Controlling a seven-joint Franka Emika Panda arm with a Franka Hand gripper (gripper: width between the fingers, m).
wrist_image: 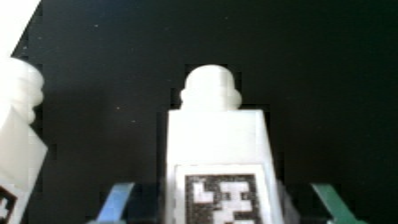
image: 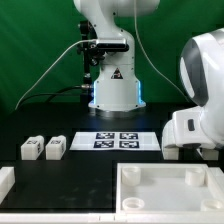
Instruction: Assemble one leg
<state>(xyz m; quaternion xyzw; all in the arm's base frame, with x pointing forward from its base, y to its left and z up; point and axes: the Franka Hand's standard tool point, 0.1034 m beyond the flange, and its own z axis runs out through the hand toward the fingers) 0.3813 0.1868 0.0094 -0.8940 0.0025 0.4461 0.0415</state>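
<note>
Two fingers (wrist_image: 118,200): blue-tipped and closed, one on each side of the leg, gripping the white block.
Leg (wrist_image: 221,140): lies flat on the black desk (wrist_image: 311,60) between the fingers, its tagged face turned up to the wrist camera.
Leg's long axis: runs straight away from the fingers, with the rounded peg at the far end.
Second leg (wrist_image: 18,110): just beside the first but apart from it, parallel, peg pointing the same way, cut off by the picture's edge.
Tabletop piece (image: 170,172): nearest in the exterior view, raised rims up.
Arm (image: 205,90): bulks large on the exterior view's right and hides the fingers there.
Pair of legs (image: 42,148): side by side on the exterior view's left.
Marker board (image: 118,140): flat at mid-desk.
Base (image: 112,90): farthest back, against the green curtain.
</note>
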